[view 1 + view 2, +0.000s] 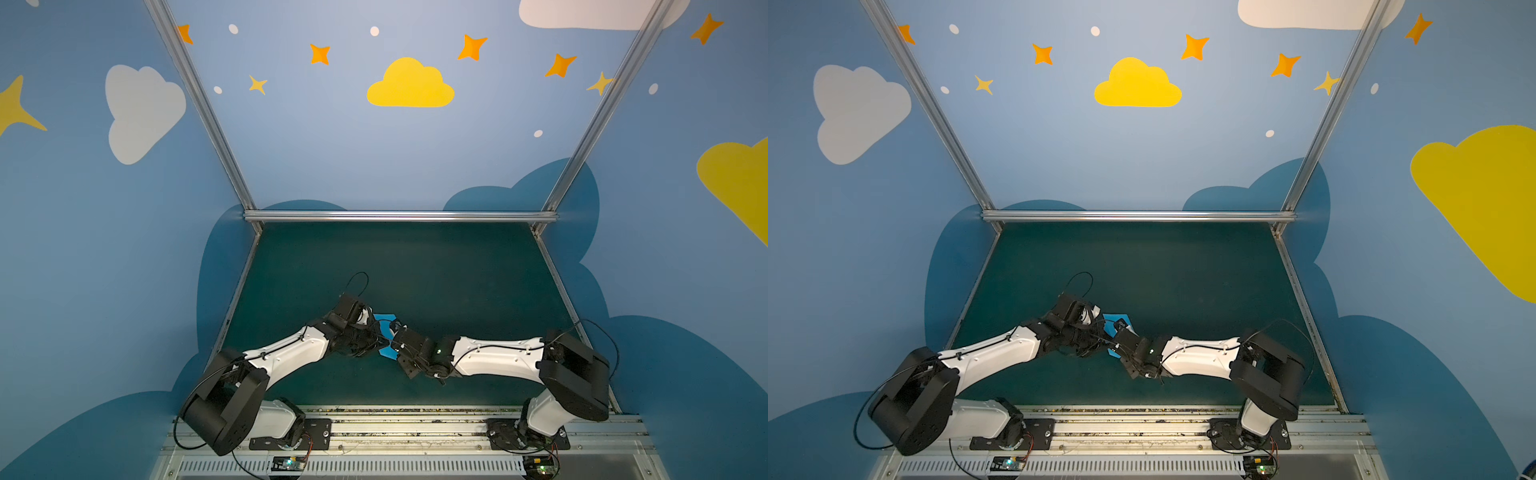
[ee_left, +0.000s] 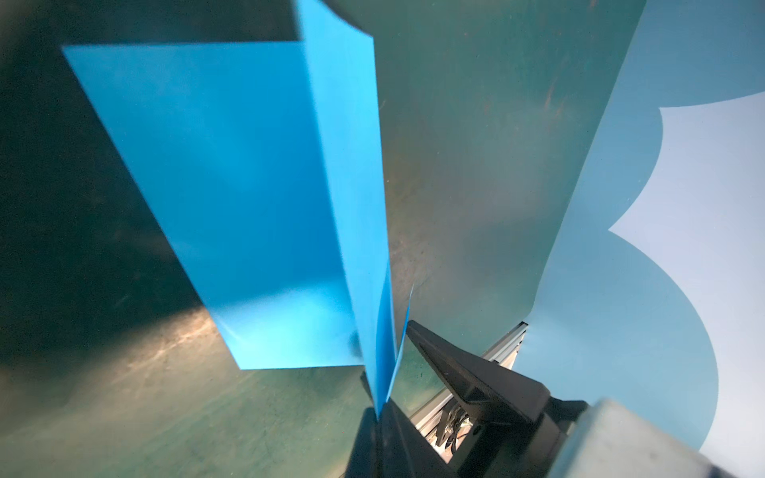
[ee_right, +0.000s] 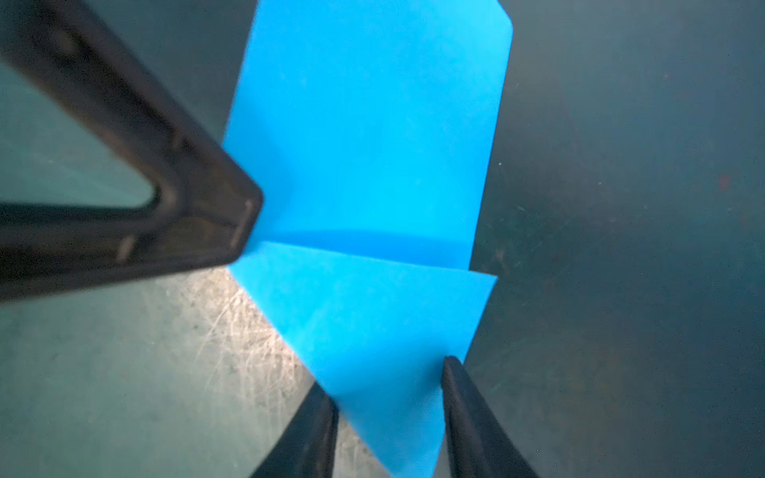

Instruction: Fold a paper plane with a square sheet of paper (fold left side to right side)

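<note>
The square sheet of paper (image 1: 383, 323) is at the table (image 1: 457, 282), near the front edge and about midway between the side edges. It is partly folded, with one flap standing up. The arms hide most of it from above, so it may not be lying flat.

The left hand (image 2: 383, 407) is pinched tight on the flap's edge. The right hand (image 3: 389, 380) has its fingers apart, with a pointed corner of the sheet between them.

If the right hand closes crooked, the corner could crumple or the crease could slant. If both hands pull apart, the thin paper might rip. If the left hand slips, the flap could spring open.
</note>
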Robot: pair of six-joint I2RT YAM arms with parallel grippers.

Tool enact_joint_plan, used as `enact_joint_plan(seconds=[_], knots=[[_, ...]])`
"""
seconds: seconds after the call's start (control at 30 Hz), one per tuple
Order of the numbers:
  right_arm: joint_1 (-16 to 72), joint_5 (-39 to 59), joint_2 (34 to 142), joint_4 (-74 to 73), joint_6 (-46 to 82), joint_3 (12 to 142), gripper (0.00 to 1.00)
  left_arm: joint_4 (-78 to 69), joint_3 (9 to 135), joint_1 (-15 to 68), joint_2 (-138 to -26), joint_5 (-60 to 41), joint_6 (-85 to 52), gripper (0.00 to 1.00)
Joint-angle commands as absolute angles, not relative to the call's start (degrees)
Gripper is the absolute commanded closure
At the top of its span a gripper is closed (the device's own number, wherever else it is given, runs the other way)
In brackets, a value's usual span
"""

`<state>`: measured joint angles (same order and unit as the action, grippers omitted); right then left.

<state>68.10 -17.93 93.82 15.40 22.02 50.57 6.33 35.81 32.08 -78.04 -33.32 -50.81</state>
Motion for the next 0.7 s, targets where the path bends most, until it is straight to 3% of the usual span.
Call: enact_joint_plan(seconds=[0.0,0.37,0.57,0.67], knots=[[68.54,-18.41,93.27,16.08,21.88,50.19,0.65,7.73,37.26,31.57,-79.01,-34.79,-48.78,0.96],[68.66,-18.25,93.69,15.47,22.17,49.48,0.83,8.26,38.06,30.94,-80.23,-35.81,-47.38,0.96],[68.39,-17.33,93.96,15.12,23.17,49.49,1.00,8.77,39.16,30.77,-80.79,-36.34,-46.50,0.96],[67.39,-14.38,93.80,13.30,24.44,48.59,1.00,9.47,40.26,30.65,-81.14,-36.38,-45.82,0.96]])
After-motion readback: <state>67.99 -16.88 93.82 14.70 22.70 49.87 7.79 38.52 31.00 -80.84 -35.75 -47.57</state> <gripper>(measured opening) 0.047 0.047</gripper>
